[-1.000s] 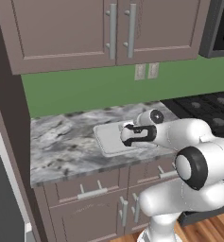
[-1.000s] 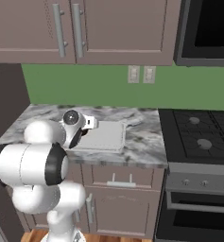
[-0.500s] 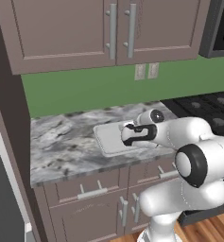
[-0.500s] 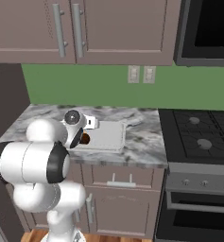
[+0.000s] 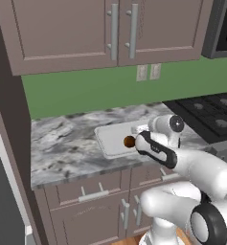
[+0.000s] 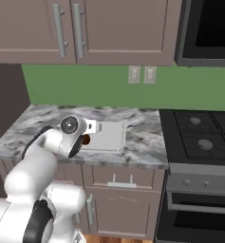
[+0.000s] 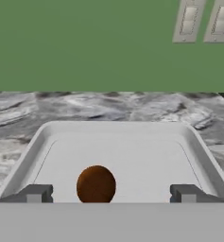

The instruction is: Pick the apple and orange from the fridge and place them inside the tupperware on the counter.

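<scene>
The tupperware is sitting on the counter, left of the stove. The orange is lying inside the tupperware near its front rim, apparently resting on the floor, between the spread fingertips of the gripper.

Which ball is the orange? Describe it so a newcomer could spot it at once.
Find the marbled counter below the green wall, left of the black stove. On it lies a shallow white tupperware; the orange sits at its near edge, between the fingertips of the open gripper. It is a small orange-brown ball, the lone round, dark thing against the white tray.
</scene>
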